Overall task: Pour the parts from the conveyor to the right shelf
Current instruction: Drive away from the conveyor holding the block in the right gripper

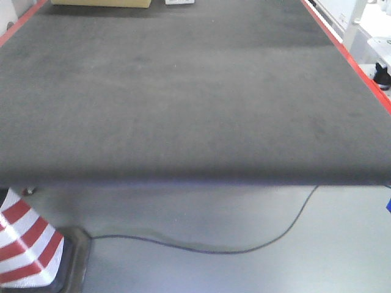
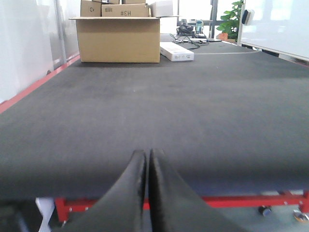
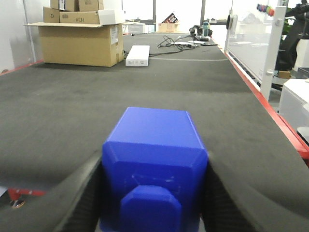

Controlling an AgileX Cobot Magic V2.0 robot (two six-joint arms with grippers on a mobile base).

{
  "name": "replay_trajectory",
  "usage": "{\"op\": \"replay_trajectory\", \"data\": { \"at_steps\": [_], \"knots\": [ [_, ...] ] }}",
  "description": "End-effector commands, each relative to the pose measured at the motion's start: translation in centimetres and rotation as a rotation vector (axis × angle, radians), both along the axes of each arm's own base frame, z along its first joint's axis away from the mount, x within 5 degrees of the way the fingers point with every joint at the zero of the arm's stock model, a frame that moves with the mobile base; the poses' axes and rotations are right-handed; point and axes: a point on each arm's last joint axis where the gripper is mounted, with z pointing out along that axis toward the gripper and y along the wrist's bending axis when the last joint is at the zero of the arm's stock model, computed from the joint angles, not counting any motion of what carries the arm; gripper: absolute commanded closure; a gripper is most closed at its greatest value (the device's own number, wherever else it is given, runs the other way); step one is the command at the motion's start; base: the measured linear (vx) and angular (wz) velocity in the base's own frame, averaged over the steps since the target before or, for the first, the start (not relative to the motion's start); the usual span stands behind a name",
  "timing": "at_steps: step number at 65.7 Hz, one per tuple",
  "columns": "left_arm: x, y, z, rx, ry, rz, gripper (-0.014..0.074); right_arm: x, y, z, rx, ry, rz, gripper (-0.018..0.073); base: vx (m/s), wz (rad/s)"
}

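Our right gripper [image 3: 154, 195] pinches the blue block [image 3: 154, 145] at 6 o'clock so we can carry it off the belt [image 3: 63, 111]; our left gripper [image 2: 146, 160] is pressed together, empty.

Matt felt-like conveyor [image 1: 183, 91] — smooth glossy-plastic blue part [image 3: 154, 159]

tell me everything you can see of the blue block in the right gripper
The blue block is bright blue, smooth plastic-looking, roughly cubic with bevelled edges and one octagonal stud facing the camera. It is clamped between the dark fingers of the right gripper, one on each side, with the conveyor beyond it.
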Motion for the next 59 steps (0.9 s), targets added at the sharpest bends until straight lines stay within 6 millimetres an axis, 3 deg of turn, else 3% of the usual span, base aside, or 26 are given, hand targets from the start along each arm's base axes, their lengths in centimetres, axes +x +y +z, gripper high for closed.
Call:
{"op": "replay_trajectory", "data": {
  "at_steps": [1,33,59],
  "knots": [
    [-0.21,-0.05,1.39,-0.015,-0.104,-0.008,0.0603,-0.22,-0.11,1.57,0.002,-0.102,-0.012,0.0568,-0.44,-0.03],
    [-0.21,-0.05,1.39,-0.015,-0.104,-0.008,0.0603,-0.22,-0.11,1.57,0.002,-0.102,-0.012,0.0568,-0.37,-0.08],
    [-0.21,-0.05,1.39,-0.015,-0.104,-0.008,0.0603,-0.22,-0.11,1.57,0.002,-0.102,-0.012,0.0568,-0.27,-0.79]
  ]
}}
